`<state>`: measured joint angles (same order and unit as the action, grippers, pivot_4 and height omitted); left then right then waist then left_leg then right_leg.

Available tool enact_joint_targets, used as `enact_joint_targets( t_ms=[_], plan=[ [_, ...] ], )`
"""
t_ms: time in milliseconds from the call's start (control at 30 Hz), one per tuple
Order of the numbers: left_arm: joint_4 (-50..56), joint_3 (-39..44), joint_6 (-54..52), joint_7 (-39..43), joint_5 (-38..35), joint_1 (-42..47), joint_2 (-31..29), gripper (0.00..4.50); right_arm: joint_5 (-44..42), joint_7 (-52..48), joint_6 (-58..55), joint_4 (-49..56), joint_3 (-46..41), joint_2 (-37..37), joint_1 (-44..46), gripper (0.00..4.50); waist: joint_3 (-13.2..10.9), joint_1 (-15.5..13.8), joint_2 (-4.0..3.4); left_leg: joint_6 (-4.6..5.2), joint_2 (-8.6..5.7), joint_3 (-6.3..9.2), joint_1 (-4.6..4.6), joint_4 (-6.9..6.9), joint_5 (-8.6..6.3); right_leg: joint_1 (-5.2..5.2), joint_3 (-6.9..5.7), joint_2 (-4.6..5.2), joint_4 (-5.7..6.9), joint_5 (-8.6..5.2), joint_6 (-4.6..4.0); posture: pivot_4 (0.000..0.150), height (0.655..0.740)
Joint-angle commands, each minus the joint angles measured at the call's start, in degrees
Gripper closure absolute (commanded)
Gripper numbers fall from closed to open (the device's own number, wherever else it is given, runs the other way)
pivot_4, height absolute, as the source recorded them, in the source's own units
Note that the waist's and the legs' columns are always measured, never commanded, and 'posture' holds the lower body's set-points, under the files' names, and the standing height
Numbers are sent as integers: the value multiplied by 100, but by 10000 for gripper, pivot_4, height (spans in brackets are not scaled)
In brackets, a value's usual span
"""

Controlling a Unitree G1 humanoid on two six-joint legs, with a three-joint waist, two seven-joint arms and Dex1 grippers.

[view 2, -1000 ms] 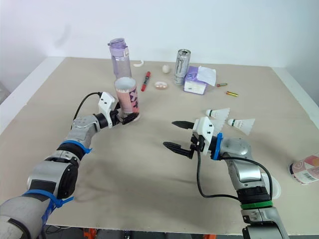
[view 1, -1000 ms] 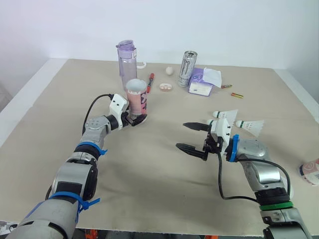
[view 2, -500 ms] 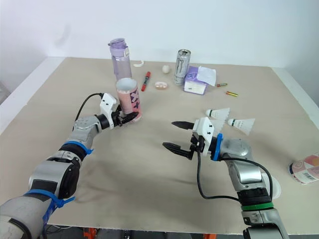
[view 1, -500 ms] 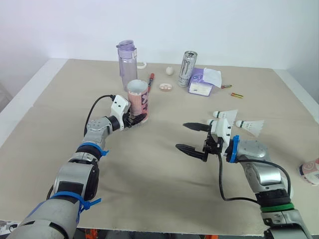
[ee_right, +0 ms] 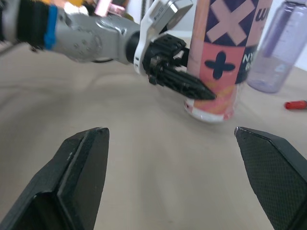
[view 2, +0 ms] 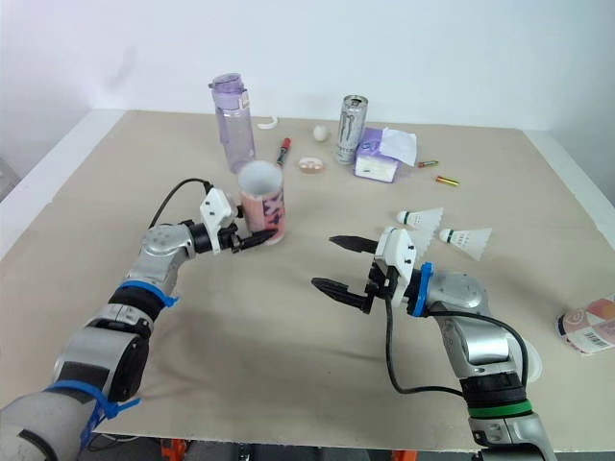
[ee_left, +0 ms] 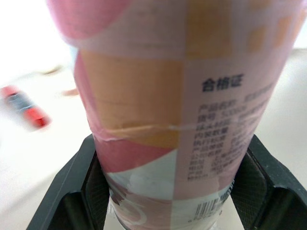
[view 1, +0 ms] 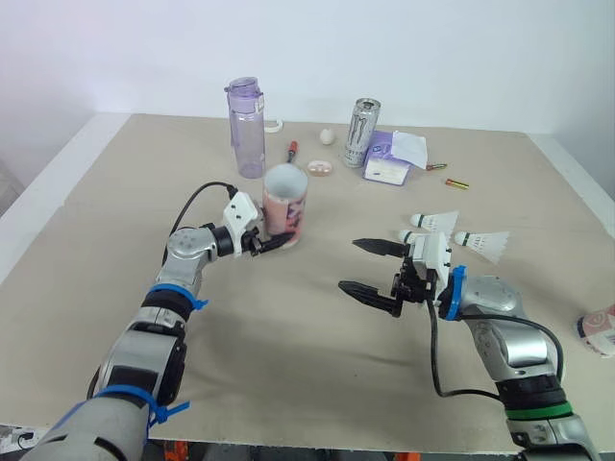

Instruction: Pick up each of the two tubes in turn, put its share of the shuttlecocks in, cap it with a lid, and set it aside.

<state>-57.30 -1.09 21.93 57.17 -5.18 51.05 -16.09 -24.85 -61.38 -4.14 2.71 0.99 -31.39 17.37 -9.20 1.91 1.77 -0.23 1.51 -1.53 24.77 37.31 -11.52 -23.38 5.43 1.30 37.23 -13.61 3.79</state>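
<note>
Tube (view 1: 285, 202) shifted toward centre, L hand (view 1: 278, 240) clamped on its base, maybe lifted; R hand (view 1: 350, 264) wide open, empty.

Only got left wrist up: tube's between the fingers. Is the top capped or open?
Observer: Open. The tube has no lid; the left gripper grips it low, near the base.
Operator: Right arm carrying a shuttlecock?
Observer: No. The right gripper is open and empty, over the table on the tube's right.
Operator: Where are the shuttlecocks?
Observer: One shuttlecock and a second shuttlecock lie side by side on the table, further right than the right gripper.
</note>
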Motion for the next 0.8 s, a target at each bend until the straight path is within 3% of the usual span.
enact_joint_targets(
  t_ms=[33,200,367,800],
  plan=[
    [2258,-482,-799,680,-84,-810,-340,13650,-345,45,-134,678,-285,-85,-283,0,0,1,0,0,1,0,0,0,0,0,0,0,1,0,0,1500,7400],
    [4190,-889,-2087,947,-81,-1435,-791,13650,-526,142,-325,1126,-466,-194,-696,0,0,1,-1,0,6,0,-4,12,0,6,1,0,7,3,-4,1500,7400],
    [5270,-1292,-3015,1202,35,-1581,-1270,13650,-620,264,-405,1400,-670,-258,-1124,0,1,1,-1,1,8,-2,-8,17,1,7,1,-1,9,5,-4,1500,7400],
    [5767,-2084,-4149,1595,336,-1071,-1587,13650,-567,298,-224,1439,-732,-226,-1419,0,4,-19,-6,2,13,-4,-13,19,1,8,3,-8,10,-13,17,1500,7400]
  ],
)
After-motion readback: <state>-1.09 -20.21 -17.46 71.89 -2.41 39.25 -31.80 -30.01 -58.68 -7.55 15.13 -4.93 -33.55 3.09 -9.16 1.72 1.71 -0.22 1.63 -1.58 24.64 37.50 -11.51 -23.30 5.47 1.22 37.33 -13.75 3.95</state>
